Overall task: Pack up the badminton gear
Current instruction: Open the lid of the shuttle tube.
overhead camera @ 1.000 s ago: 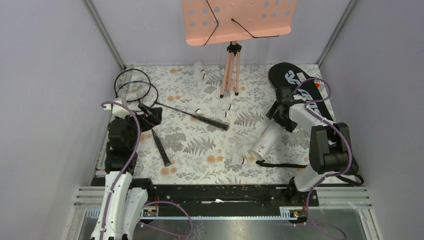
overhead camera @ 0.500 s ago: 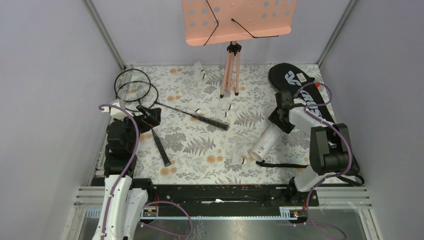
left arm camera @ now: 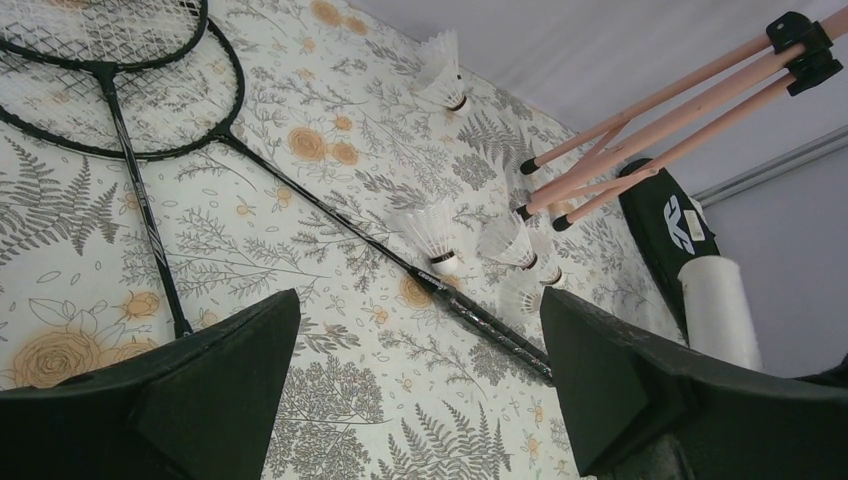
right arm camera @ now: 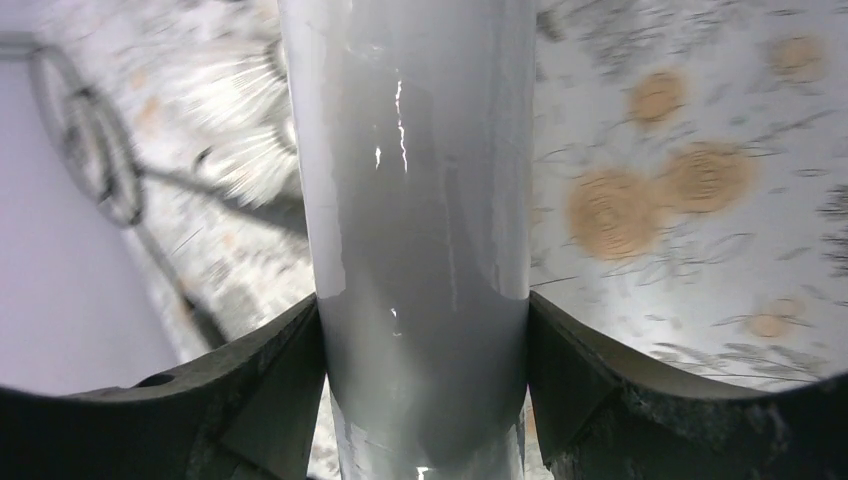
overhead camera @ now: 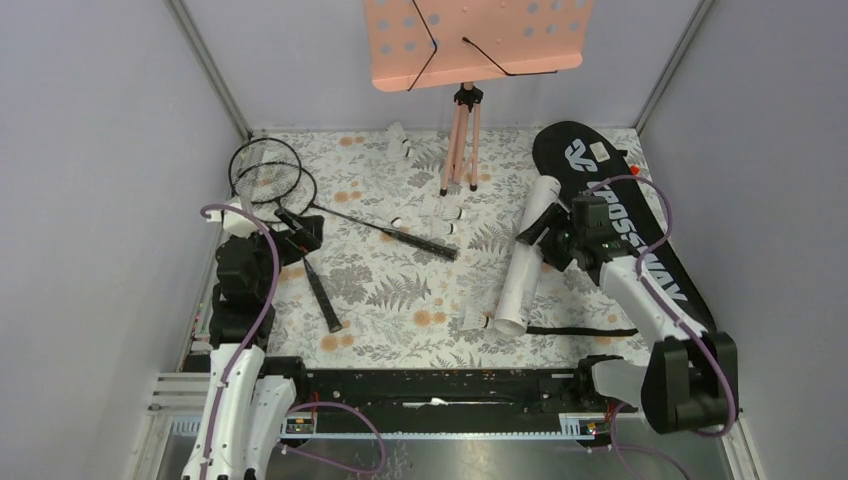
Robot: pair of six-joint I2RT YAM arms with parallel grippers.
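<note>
Both arms are the same build.
Left arm [overhead camera: 232, 415]: white moulded lower link, black blocky joint housings above it.
Right arm [overhead camera: 645, 290]: white link, black rounded housings at elbow and wrist.
Purple cable [overhead camera: 271, 280] runs outside the shells of each arm, in loose loops.
Left pincer [left arm camera: 418, 310]: two matte black wedge fingers, faceted, rough finish.
Right pincer [right arm camera: 425, 340]: same black fingers, inner faces curved.
Both bases are bolted to a black rail [overhead camera: 440, 385] on an aluminium frame.
</note>
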